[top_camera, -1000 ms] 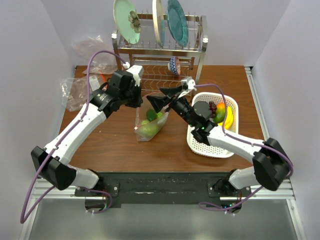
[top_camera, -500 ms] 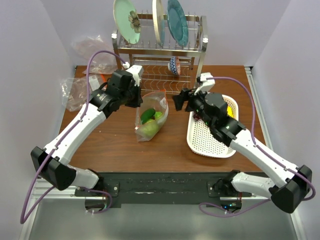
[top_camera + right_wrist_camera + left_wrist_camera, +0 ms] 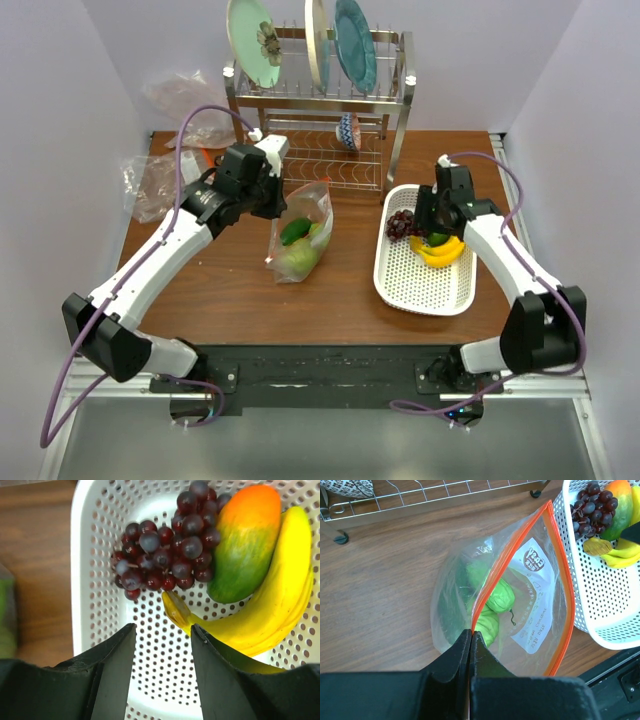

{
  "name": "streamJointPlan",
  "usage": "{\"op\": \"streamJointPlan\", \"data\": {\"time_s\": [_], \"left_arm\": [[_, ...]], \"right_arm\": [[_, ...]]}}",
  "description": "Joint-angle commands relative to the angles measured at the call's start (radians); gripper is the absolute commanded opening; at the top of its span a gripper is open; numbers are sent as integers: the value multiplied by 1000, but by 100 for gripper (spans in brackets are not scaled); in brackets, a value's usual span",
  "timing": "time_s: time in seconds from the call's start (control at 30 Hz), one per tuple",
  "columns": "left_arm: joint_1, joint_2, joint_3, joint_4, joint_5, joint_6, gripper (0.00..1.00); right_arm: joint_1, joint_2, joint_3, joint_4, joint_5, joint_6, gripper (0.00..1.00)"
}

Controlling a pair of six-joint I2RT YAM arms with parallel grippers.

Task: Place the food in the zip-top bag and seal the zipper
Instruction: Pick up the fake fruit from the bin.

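The zip-top bag [image 3: 300,238] stands on the table with its mouth held wide, and green cabbage and cucumbers [image 3: 494,609] lie inside it. My left gripper [image 3: 471,633] is shut on the orange-red zipper [image 3: 511,560] partway along the left edge of the mouth. My right gripper [image 3: 162,627] hangs open over the white basket [image 3: 95,555], nothing between its fingers. Just ahead of it lie the dark purple grapes [image 3: 165,555], an orange-green fruit [image 3: 245,545] and yellow bananas [image 3: 265,615]. In the top view the right gripper [image 3: 432,226] is above the basket's far half.
A metal dish rack [image 3: 320,100] with plates stands at the back, a patterned bowl [image 3: 348,130] on its lower shelf. Crumpled clear bags [image 3: 160,180] lie at the back left. The basket [image 3: 420,290] sits right of the bag.
My right arm has swung from the bag's mouth rightward to above the basket, and its jaws have narrowed. The left gripper has kept its hold on the bag's mouth.
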Motion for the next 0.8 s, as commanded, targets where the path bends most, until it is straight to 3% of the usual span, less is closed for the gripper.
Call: {"op": "streamJointPlan", "data": {"time_s": [0.0, 0.33, 0.77], "left_arm": [[7, -33, 3, 32, 20, 30, 0], [7, -15, 24, 22, 62, 56, 0], [7, -36, 1, 29, 65, 59, 0]], "right_arm": [[3, 52, 86, -91, -49, -123, 54], [4, 138, 91, -104, 27, -170, 56], [16, 273, 97, -85, 20, -155, 54]]}}
